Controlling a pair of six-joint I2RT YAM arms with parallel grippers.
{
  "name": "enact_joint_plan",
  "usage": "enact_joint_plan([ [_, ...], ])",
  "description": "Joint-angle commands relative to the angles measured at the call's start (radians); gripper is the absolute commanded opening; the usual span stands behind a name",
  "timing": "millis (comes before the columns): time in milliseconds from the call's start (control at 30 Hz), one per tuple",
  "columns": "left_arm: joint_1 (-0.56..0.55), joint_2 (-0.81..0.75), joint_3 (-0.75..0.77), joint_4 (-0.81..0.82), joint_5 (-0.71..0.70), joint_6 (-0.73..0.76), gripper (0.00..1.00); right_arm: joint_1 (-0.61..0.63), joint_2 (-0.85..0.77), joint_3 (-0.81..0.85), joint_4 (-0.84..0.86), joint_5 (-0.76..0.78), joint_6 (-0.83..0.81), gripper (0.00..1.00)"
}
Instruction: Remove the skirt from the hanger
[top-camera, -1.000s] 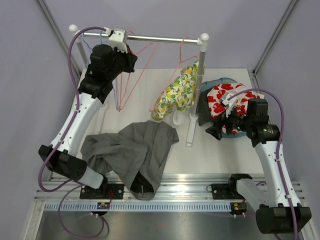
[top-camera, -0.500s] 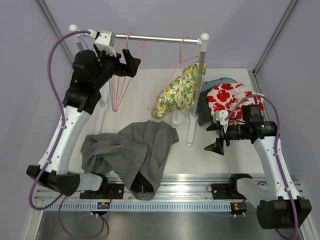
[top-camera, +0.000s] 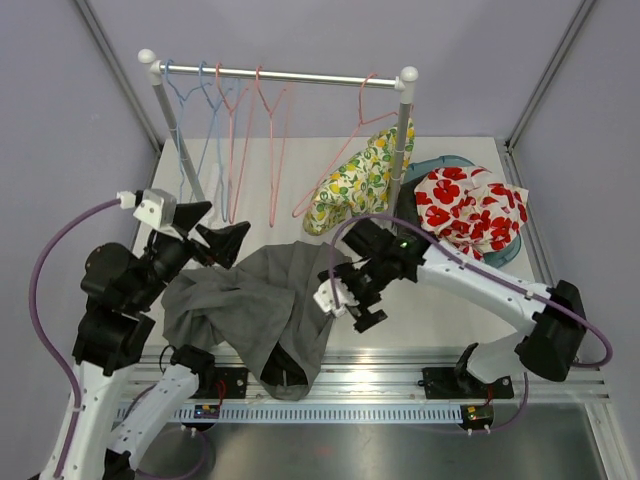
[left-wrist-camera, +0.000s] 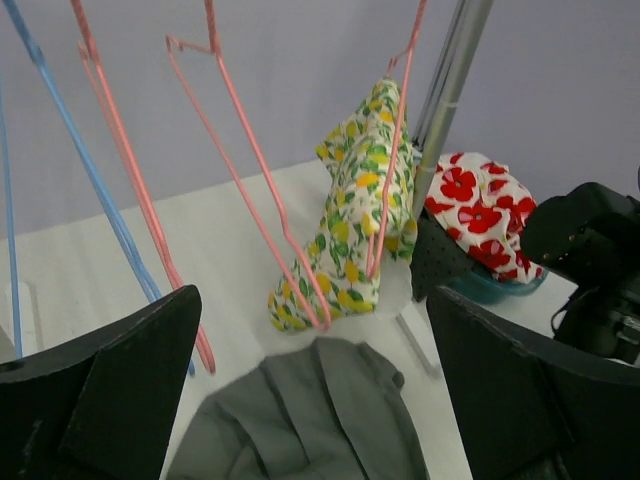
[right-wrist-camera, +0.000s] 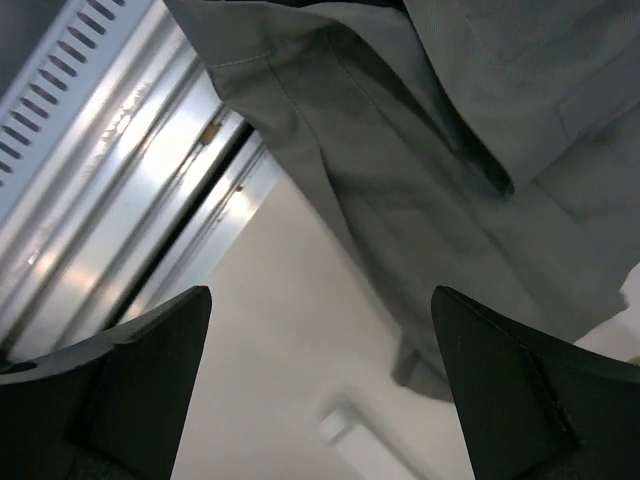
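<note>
A grey skirt (top-camera: 260, 300) lies crumpled on the table near the front, free of any hanger. A lemon-print skirt (top-camera: 360, 180) hangs on a pink wire hanger (left-wrist-camera: 258, 160) from the rail (top-camera: 300, 76), beside the right post. My left gripper (top-camera: 212, 232) is open above the grey skirt's left part, holding nothing; its wrist view shows the grey skirt (left-wrist-camera: 310, 420) below and the lemon-print skirt (left-wrist-camera: 360, 220) ahead. My right gripper (top-camera: 355, 305) is open at the grey skirt's right edge (right-wrist-camera: 450, 130), empty, over bare table.
Several empty blue and pink hangers (top-camera: 265, 130) hang at the rail's left end. The rack's right post (top-camera: 395, 170) stands mid-table. A red-flowered garment (top-camera: 465, 205) fills a teal basket (top-camera: 500, 250) at the right. A metal rail (top-camera: 350, 385) runs along the front edge.
My left gripper opened at the rail, left a pink hanger hanging there and moved to the near left. My right arm swung from the basket to the grey skirt's right edge.
</note>
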Motion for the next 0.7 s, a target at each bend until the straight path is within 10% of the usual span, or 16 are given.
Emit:
enact_joint_plan([
  [0, 0.004, -0.110, -0.066, -0.029, -0.044, -0.054, 0.99, 0.172, 0.099, 0.089, 0.168, 0.282, 0.006, 0.99],
  [533, 0.004, -0.238, -0.072, -0.143, -0.144, -0.075, 0.99, 0.443, 0.555, 0.247, 0.395, 0.478, -0.084, 0.99],
  [667, 0.004, -0.256, -0.092, -0.137, -0.145, -0.080, 0.99, 0.463, 0.563, 0.239, 0.451, 0.494, -0.029, 0.83],
])
